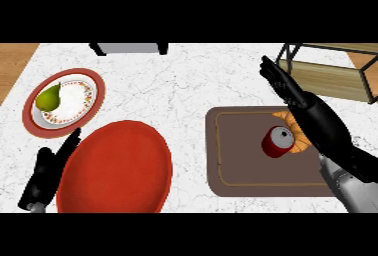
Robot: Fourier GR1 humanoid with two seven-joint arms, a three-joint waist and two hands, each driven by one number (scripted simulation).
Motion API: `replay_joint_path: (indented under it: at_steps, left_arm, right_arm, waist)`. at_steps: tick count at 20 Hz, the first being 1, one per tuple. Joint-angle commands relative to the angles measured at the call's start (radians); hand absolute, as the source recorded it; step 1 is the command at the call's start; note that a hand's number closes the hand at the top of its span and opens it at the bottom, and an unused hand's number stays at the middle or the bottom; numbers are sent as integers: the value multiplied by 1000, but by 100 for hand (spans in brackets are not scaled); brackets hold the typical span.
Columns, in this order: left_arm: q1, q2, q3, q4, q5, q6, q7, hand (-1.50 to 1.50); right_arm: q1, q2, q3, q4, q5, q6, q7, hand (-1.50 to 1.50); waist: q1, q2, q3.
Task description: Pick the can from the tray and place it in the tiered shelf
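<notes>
Fingers of the right hand are stretched straight and released, holding nothing. They point toward the counter's far edge and to the left, past the tiered shelf. The fingertips lie well beyond the can, on its far side. The can is level with the heel of the hand, on the side toward the counter's left edge. It is close to the hand but apart from it, and a pastry sits in the gap between them.

The can stands upright on the brown tray, its long axis vertical and its silver top facing up. It is near the middle of the tray, on the right half of the counter.

To grasp it, I judge the hand must draw back toward the near edge and shift left. That would bring the fingers level with the can's side so they can curl round it. The pastry is likely to get nudged on the way.

The left hand rests open at the near left corner, beside a large red plate, far from the can. The right hand is plainly the nearer one.
</notes>
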Motion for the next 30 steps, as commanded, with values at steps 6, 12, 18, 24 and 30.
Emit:
replay_joint_path:
  at_steps: [6, 12, 18, 24, 30]
  left_arm:
    - [-35, -41, 149, -15, 37, 52, -135, 0]
    - [-56, -7, 183, 24, 117, -44, -95, 0]
    - [-25, -28, 190, 23, 101, -44, -112, 0]
    - [-1, -26, 198, 1, 105, -43, -113, 0]
    - [-2, -30, 201, 15, 96, -48, -133, 0]
  right_arm:
    - [-52, 180, 77, 105, 232, -231, 144, 150]
    - [94, 187, 78, 164, 626, -644, 267, -150]
    - [202, 224, 228, 14, 959, -659, 585, -150]
    - [173, 120, 219, -87, 1222, -355, 921, -150]
    - [150, 63, 291, -173, 1169, 99, 1113, -150]
  waist:
    - [25, 9, -19]
    - [3, 9, -19]
    - [-5, 3, -20]
    - [-12, -4, -23]
    - [1, 2, -23]
